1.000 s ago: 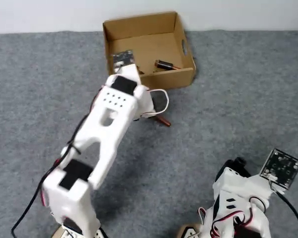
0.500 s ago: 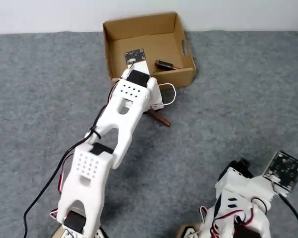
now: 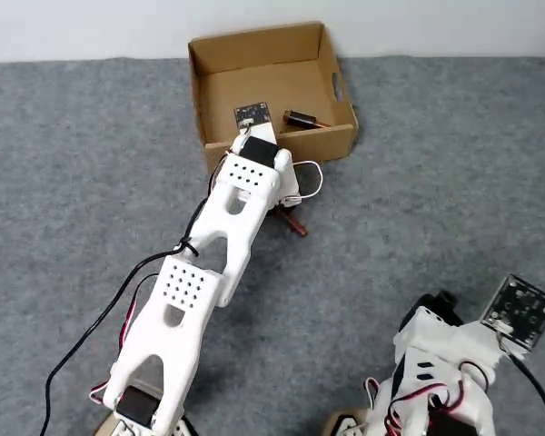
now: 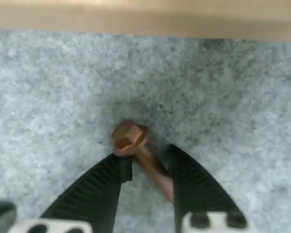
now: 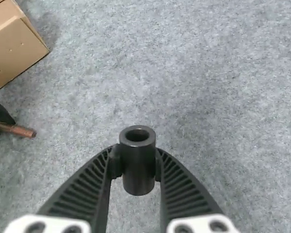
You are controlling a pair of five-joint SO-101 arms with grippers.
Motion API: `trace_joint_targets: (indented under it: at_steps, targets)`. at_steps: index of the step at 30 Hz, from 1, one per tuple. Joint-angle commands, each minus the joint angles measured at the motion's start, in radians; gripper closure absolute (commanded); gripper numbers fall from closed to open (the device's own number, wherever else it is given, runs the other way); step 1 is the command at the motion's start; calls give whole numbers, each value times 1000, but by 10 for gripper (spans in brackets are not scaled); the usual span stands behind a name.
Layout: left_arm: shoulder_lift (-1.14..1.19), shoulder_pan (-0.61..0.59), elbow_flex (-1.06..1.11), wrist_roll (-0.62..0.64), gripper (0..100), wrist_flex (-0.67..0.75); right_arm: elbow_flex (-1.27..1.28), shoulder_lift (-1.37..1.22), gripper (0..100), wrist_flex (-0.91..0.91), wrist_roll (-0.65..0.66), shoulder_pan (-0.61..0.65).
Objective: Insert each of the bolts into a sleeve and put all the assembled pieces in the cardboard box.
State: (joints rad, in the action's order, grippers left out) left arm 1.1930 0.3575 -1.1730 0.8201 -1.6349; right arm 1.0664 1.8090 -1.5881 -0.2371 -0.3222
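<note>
From my seat, the biggest thing is the grey carpet (image 3: 454,182) covering the table. The cardboard box (image 3: 282,151) sits at its far edge. The left arm (image 3: 209,263) stretches from the near edge almost to the box's front wall. The right arm (image 3: 440,381) is folded up at the near right corner, well apart from the box.

Inside the box I see one finished piece (image 3: 304,120). It is a dark sleeve lying flat, with a copper bolt end poking out toward the wall that has the handle slot.

The loose bolt (image 3: 293,225) lies flat on the carpet just in front of the box. Its long axis runs diagonally. In the high view I see just one end of it beside the left arm's wrist.

The left wrist view gives me what the overhead hides. The hex head of the bolt (image 4: 129,137) points toward the box wall, and the shank slants back between the jaws. The left claw (image 4: 148,162) is released, parted wider than the shank, with one finger beside the head and the other against the shank.

The right claw (image 5: 137,154) is clenched on the black sleeve (image 5: 137,170). The sleeve stands along the claw's length, its open bore facing the wrist camera, raised off the carpet. That same view catches the bolt's threaded tip (image 5: 17,130) and a corner of the box (image 5: 12,43) farther off.
</note>
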Motion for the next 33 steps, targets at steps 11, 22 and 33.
trace_joint_targets:
  at_steps: [11, 22, 33]
  targets:
    - [-199, 18, -182, -21, 997, -123, -9, 2, 989, 22, -11, -10]
    - [-746, 54, 262, -157, 997, -123, -9, 2, 991, 22, -11, -10]
    - [-1306, 46, 894, -293, 997, 51, -9, 2, 991, 22, -9, -10]
